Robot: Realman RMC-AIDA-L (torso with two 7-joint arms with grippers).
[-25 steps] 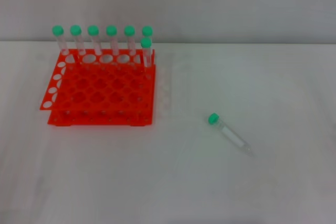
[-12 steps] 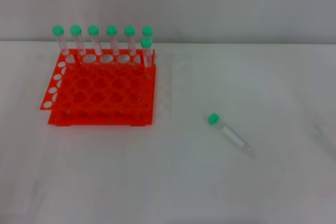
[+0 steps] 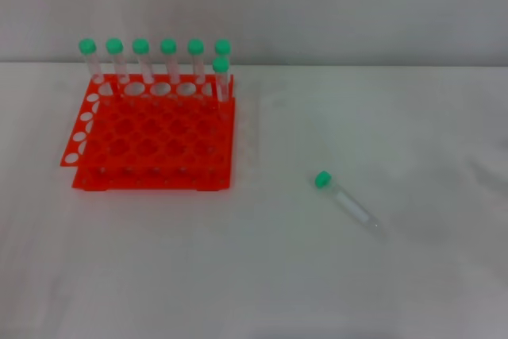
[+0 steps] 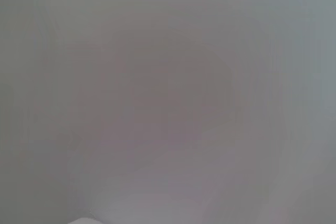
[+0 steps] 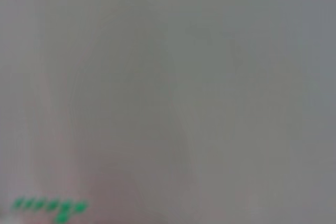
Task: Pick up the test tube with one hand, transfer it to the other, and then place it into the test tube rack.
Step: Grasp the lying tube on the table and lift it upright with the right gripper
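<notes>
The test tube [image 3: 347,202] lies loose, well right of the test tube rack [image 3: 151,140]; being round, it may be rolled away by a careless touch; neither hand is seen, so the jaws cannot be told.

You are looking at a lab bench. An orange-red test tube rack [image 3: 151,136] holding green-capped tubes [image 3: 168,59] stands on a plain white table [image 3: 262,275], against a bare grey wall [image 3: 317,5].

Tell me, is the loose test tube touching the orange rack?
Apart. The head view shows the test tube lying on the white table, with a wide strip of bare surface between it and the test tube rack. Neither hand is in view.
</notes>
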